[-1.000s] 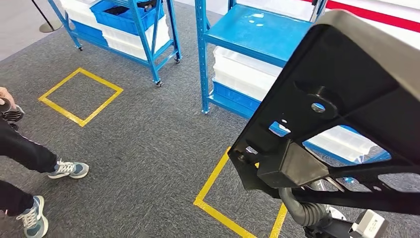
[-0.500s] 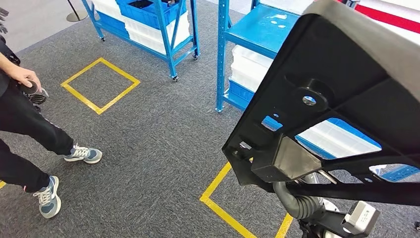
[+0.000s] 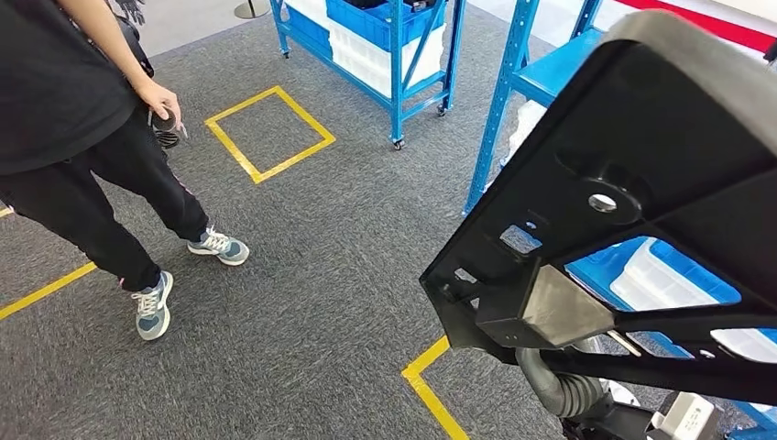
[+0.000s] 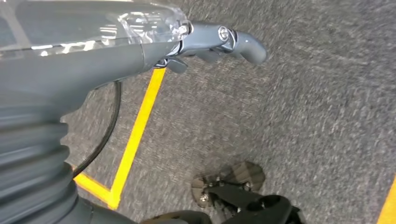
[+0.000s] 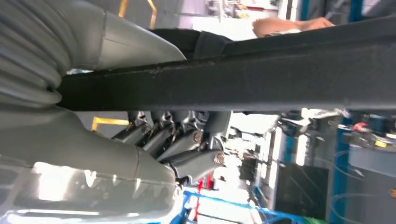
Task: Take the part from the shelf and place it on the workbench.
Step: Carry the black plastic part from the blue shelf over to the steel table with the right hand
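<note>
A large black moulded part (image 3: 641, 183) with cut-outs and a round boss hangs close in front of me at the right of the head view. Its lower edge hides most of my right hand; only the ribbed grey wrist cover (image 3: 561, 390) shows below it. In the right wrist view my right hand (image 5: 180, 144) grips a black bar of the part (image 5: 261, 74), with its grey fingers (image 5: 159, 135) curled round it. My left hand (image 4: 219, 42) hangs over the grey carpet with its fingers stretched out and holds nothing.
Two blue shelf racks stand ahead, one (image 3: 394, 41) holding white and blue bins, the other (image 3: 550, 73) nearer on the right. A person (image 3: 82, 128) in dark clothes stands at the left. Yellow tape squares (image 3: 270, 133) mark the carpet.
The camera has turned: shelves and floor marks have slid rightward in the picture and the person has come further into view at the left. The part stays held in the same spot before me.
</note>
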You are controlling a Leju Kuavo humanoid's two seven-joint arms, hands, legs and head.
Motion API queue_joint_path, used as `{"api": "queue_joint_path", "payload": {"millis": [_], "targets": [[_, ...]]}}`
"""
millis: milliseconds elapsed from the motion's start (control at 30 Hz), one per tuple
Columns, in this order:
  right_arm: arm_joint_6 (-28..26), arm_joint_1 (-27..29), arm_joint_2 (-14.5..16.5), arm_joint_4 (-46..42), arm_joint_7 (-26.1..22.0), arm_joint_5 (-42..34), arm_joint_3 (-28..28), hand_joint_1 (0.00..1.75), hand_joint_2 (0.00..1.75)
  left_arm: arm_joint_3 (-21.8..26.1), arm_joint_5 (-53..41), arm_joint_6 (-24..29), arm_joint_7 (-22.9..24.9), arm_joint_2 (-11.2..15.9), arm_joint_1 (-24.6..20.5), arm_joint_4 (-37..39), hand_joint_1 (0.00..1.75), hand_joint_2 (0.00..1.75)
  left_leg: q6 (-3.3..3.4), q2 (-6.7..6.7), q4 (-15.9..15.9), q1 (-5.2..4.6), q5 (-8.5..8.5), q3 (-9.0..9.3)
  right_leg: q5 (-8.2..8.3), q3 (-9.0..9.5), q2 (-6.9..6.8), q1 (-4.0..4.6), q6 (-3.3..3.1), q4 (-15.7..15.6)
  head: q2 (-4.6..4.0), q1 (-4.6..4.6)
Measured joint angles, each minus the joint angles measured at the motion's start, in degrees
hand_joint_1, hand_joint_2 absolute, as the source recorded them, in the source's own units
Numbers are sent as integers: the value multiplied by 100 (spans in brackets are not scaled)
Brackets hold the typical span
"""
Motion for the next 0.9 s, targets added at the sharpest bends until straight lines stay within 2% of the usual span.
{"api": "queue_joint_path", "payload": {"millis": [33, 67, 100, 133, 200, 267, 300, 333, 367, 433, 467, 500, 567, 600, 633, 667, 733, 767, 800, 833, 867, 900], "targets": [[-1, 9, 1, -8, -2, 0, -15, 175, 175, 5, 2, 0, -3, 0, 12, 1, 0, 175, -37, -61, -7, 11, 22, -28, -4, 4, -42, 7, -27, -23, 0, -7], [-1, 11, 0, -10, -3, 0, -28, 175, 175, 10, 4, 0, -5, 2, 30, 1, 0, 175, -68, -57, -5, 23, 28, -42, 9, 5, -102, 7, -57, -26, 0, -19], [-1, 10, 0, -13, -5, -1, -41, 175, 175, 16, 4, 0, -5, 3, 47, 2, 0, 175, -92, 48, 51, 16, -3, -66, 21, 16, -164, 2, -94, -35, 0, -45], [-1, 15, 2, -17, -8, -4, -54, 175, 175, 21, 4, 0, -4, 4, 54, 2, 0, 175, -108, 206, 206, 4, -91, -127, 29, 27, -237, -6, -135, -44, 0, -80], [-1, 40, 4, -28, -10, -7, -70, 175, 175, 25, 3, 0, -4, 3, 48, 2, 0, 175, -123, 544, 823, -10, -410, -379, 27, 38, -387, 6, -192, -50, 0, -158], [-1, 54, 5, -33, -11, -5, -79, 175, 175, 28, 4, 0, 2, 2, 39, 2, 0, 175, -133, 625, 1475, 14, -678, -659, 16, 42, -540, 25, -211, -47, 0, -201], [-1, 55, 5, -33, -11, -4, -83, 175, 175, 31, 6, 0, 10, 2, 39, 2, 0, 175, -136, 633, 1583, 24, -684, -698, 9, 49, -613, 28, -215, -46, 0, -223], [-1, 55, 5, -34, -11, -5, -86, 175, 175, 33, 7, 0, 19, 2, 40, 2, 0, 175, -135, 644, 1462, 30, -584, -628, -2, 61, -679, 28, -213, -46, 0, -254], [-1, 55, 5, -36, -11, -5, -90, 175, 175, 35, 8, 0, 27, 2, 43, 2, 0, 175, -129, 684, 1128, 31, -398, -454, -17, 83, -740, 27, -207, -46, 0, -293], [-1, 54, 5, -43, -13, -5, -101, 175, 175, 37, 8, 0, 29, 2, 39, 2, 0, 175, -114, 914, 370, -19, -112, -71, -54, 128, -840, 38, -177, -50, 0, -376], [-1, 54, 5, -46, -13, -7, -109, 175, 175, 38, 7, 0, 29, 1, 29, 2, 0, 175, -96, 1020, 132, -57, -60, 36, -65, 140, -888, 53, -156, -54, 0, -409], [-1, 56, 5, -48, -12, -7, -115, 175, 175, 38, 6, 0, 28, 1, 19, 2, 0, 175, -81, 1078, 39, -96, -74, 64, -70, 146, -937, 71, -135, -65, 0, -420], [-1, 59, 5, -49, -11, -10, -122, 175, 175, 42, 4, 0, 29, 0, 14, 2, 0, 175, -24, 991, -7, -131, -78, 42, -66, 175, -1055, 92, -83, -107, 0, -422], [1, 58, 4, -52, -10, -10, -123, 175, 175, 44, 4, 0, 30, -1, 22, 2, 0, 175, 10, 923, -37, -122, -62, 50, -90, 194, -1049, 90, -55, -112, 0, -414], [2, 58, 4, -58, -13, -13, -127, 175, 175, 46, 4, 1, 30, -1, 26, 2, 0, 175, 51, 855, -71, -105, -42, 65, -156, 183, -966, 87, -37, -48, 0, -415], [3, 61, 4, -65, -16, -16, -137, 175, 175, 48, 4, 4, 30, -1, 24, 2, 0, 175, 92, 788, -103, -86, -22, 81, -279, 114, -834, 87, -29, 130, 0, -405], [3, 89, 4, -76, -20, -21, -171, 175, 175, 51, 4, 8, 30, -5, 10, 2, 0, 175, 138, 641, -127, -65, -2, 94, -608, -208, -561, 92, -41, 799, 0, -361], [4, 108, 3, -77, -19, -22, -190, 175, 175, 52, 4, 9, 31, -8, 5, 2, 0, 175, 146, 566, -126, -64, 0, 93, -722, -394, -506, 95, -42, 1149, 0, -337], [5, 127, 3, -77, -17, -21, -207, 175, 175, 52, 4, 9, 32, -11, 11, 2, 0, 175, 147, 488, -122, -60, 1, 95, -741, -524, -483, 95, -37, 1364, 0, -320], [9, 141, 3, -77, -17, -22, -221, 175, 175, 52, 4, 9, 34, -13, 19, 3, 0, 175, 144, 408, -115, -50, 1, 98, -650, -566, -469, 90, -28, 1379, 0, -314], [13, 148, 3, -77, -19, -23, -233, 175, 175, 53, 4, 9, 36, -13, 26, 3, 0, 175, 137, 326, -101, -33, -1, 100, -462, -503, -447, 76, -14, 1179, 0, -307], [17, 151, 3, -77, -21, -24, -244, 175, 175, 54, 3, 9, 37, -13, 32, 3, 0, 175, 117, 244, -75, -14, -8, 95, -236, -367, -379, 47, 10, 832, 0, -298]]}}
